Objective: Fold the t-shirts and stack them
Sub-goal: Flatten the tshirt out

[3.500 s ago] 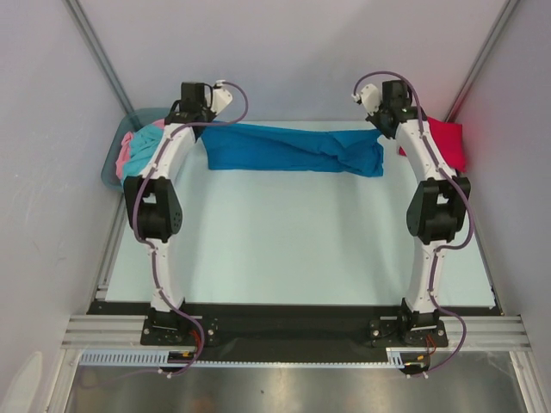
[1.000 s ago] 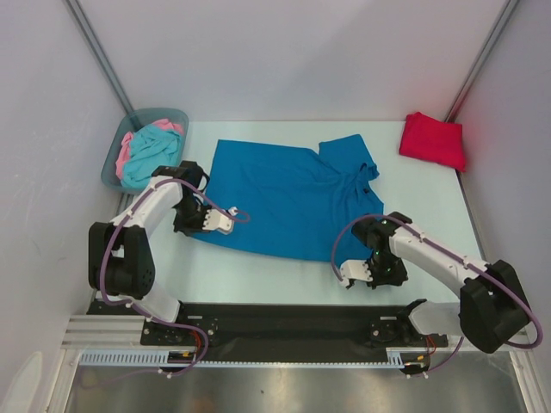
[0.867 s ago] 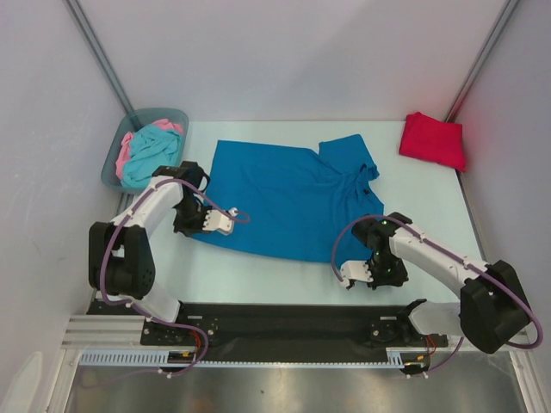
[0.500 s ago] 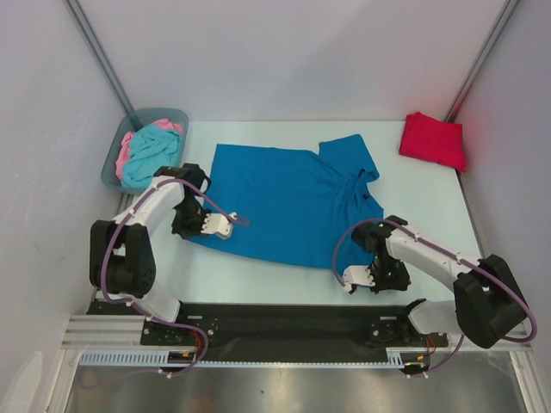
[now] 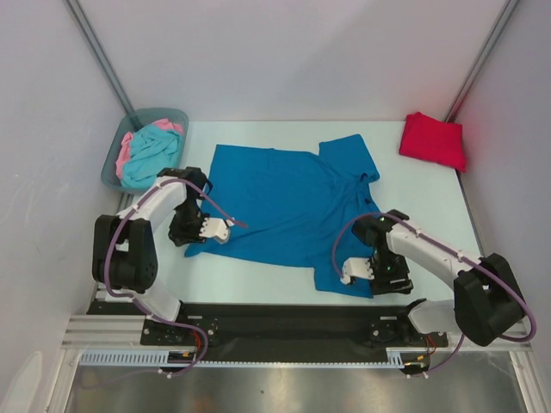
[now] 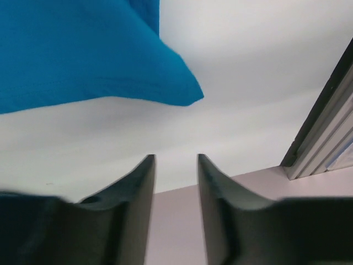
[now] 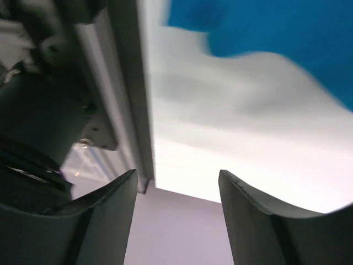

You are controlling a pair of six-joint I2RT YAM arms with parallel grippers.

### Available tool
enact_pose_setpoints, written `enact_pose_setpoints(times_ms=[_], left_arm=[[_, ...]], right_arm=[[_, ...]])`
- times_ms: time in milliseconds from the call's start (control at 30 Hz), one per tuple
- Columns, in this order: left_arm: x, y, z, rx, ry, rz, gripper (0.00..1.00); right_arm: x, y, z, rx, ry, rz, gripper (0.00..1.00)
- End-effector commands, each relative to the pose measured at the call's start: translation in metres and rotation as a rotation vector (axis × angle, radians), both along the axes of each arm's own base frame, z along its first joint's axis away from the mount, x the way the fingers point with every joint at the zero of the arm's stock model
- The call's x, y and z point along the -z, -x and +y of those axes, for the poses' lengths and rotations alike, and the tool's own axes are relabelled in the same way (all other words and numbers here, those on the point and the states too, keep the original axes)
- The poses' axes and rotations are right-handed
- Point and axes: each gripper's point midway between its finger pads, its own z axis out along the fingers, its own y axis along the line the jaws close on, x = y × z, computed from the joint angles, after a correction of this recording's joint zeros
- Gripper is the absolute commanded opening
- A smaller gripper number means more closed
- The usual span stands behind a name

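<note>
A deep blue t-shirt (image 5: 284, 202) lies spread flat in the middle of the table, collar to the right. My left gripper (image 5: 209, 231) stands at its near-left hem corner, open and empty. In the left wrist view that gripper (image 6: 175, 160) holds nothing, and the blue corner (image 6: 83, 55) lies beyond its tips. My right gripper (image 5: 358, 270) is low over the near-right corner, open. In the right wrist view it (image 7: 177, 174) holds nothing, with blue cloth (image 7: 265, 27) ahead. A folded red t-shirt (image 5: 433, 140) lies at the far right. Turquoise (image 5: 151, 155) and pink (image 5: 126, 146) shirts fill the bin.
The grey-blue bin (image 5: 110, 172) stands at the far left corner against the wall. White walls close in on both sides. A black strip and metal rail (image 5: 284, 317) run along the near table edge, close to both grippers.
Both grippers have gone from shut to open and let go of the blue shirt's near hem. The hem has been drawn nearer to the front edge, and the shirt now lies flat.
</note>
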Motion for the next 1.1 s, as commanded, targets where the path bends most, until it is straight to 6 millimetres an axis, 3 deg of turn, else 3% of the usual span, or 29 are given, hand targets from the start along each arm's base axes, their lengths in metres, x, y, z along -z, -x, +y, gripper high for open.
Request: enact_pose_setpoints(times_ms=[0, 100, 167, 200, 267, 300, 333, 367, 400, 433, 467, 500, 567, 633, 667, 700, 733, 767, 800, 967, 1067], left_arm=[[-0.017, -0.018, 0.004, -0.005, -0.007, -0.060, 0.46], [-0.030, -0.033, 0.005, -0.028, -0.005, -0.104, 0.59], [-0.040, -0.046, 0.006, -0.034, -0.006, -0.148, 0.70], [-0.042, -0.052, 0.006, -0.039, -0.001, -0.163, 0.71], [-0.056, -0.086, -0.001, -0.084, 0.045, -0.280, 0.72], [-0.055, -0.113, -0.005, -0.114, 0.071, -0.353, 0.72], [-0.065, -0.135, -0.011, -0.149, 0.109, -0.427, 0.72], [-0.067, -0.148, -0.011, -0.209, 0.122, -0.466, 0.72], [-0.069, -0.163, -0.013, -0.241, 0.136, -0.515, 0.71], [-0.073, -0.191, -0.022, -0.262, 0.189, -0.599, 0.71], [-0.074, -0.201, -0.025, -0.296, 0.217, -0.634, 0.71], [-0.084, -0.229, -0.030, -0.305, 0.248, -0.751, 0.71], [-0.077, -0.246, -0.031, -0.345, 0.260, -0.810, 0.72], [-0.075, -0.273, -0.039, -0.370, 0.294, -0.889, 0.72], [-0.074, -0.280, -0.035, -0.390, 0.269, -0.915, 0.72], [-0.076, -0.289, -0.040, -0.397, 0.285, -0.941, 0.72], [-0.081, -0.297, -0.043, -0.407, 0.299, -0.961, 0.72], [-0.073, -0.302, -0.047, -0.413, 0.303, -0.961, 0.71], [-0.077, -0.310, -0.052, -0.417, 0.309, -1.001, 0.71], [-0.064, -0.317, -0.077, -0.376, 0.323, -0.996, 0.71], [-0.058, -0.320, -0.085, -0.351, 0.319, -0.999, 0.71]], right_arm=[[-0.033, -0.052, 0.023, 0.070, -0.121, -0.195, 0.67], [-0.047, -0.090, 0.035, 0.198, -0.203, -0.295, 0.68], [-0.069, -0.133, 0.048, 0.269, -0.299, -0.428, 0.69], [-0.068, -0.150, 0.045, 0.368, -0.309, -0.458, 0.69], [-0.087, -0.199, 0.049, 0.471, -0.377, -0.593, 0.66], [-0.078, -0.216, 0.041, 0.545, -0.374, -0.592, 0.64], [-0.078, -0.235, 0.036, 0.660, -0.365, -0.656, 0.60], [-0.094, -0.267, 0.037, 0.707, -0.418, -0.746, 0.52], [-0.095, -0.283, 0.032, 0.759, -0.436, -0.773, 0.51], [-0.080, -0.301, 0.019, 0.835, -0.398, -0.794, 0.49], [-0.096, -0.330, 0.016, 0.903, -0.446, -0.889, 0.49], [-0.093, -0.343, 0.011, 0.941, -0.450, -0.908, 0.48], [-0.092, -0.378, -0.004, 1.043, -0.456, -0.965, 0.43], [-0.091, -0.398, -0.010, 1.093, -0.465, -0.982, 0.43], [-0.074, -0.409, -0.017, 1.140, -0.450, -0.970, 0.44], [-0.090, -0.425, -0.019, 1.151, -0.485, -1.011, 0.44], [-0.086, -0.431, -0.021, 1.170, -0.486, -1.014, 0.42], [-0.074, -0.439, -0.023, 1.189, -0.479, -1.005, 0.41], [-0.082, -0.450, -0.021, 1.197, -0.510, -1.024, 0.42], [-0.058, -0.461, -0.004, 1.181, -0.520, -0.977, 0.37], [-0.041, -0.461, 0.007, 1.166, -0.511, -0.942, 0.24]])
